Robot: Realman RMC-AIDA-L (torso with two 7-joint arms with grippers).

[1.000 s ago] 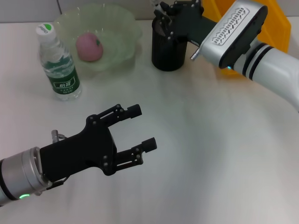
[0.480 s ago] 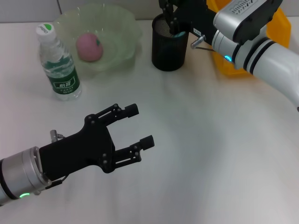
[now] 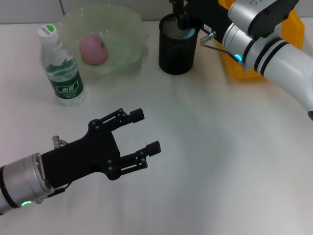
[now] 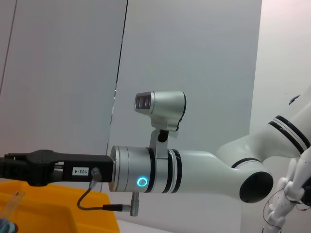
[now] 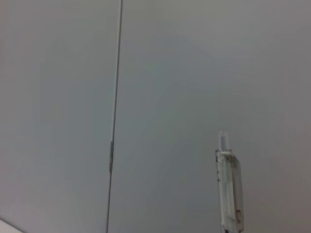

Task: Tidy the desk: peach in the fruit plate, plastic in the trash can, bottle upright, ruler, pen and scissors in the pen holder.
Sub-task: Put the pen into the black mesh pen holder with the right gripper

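stowing stationery: right gripper over the holder, fingers cut off from view (state unclear), teal item inside below; left gripper spread, empty; peach plated, bottle upright; next, release the pen into the holder.

Head view: high, facing down onto table. Left wrist: level, facing right arm, shared with head view. Right wrist: faces wall, pen close.

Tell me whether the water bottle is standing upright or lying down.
Upright. In the head view the bottle stands on its base on the table, white cap on top, beside the fruit plate.
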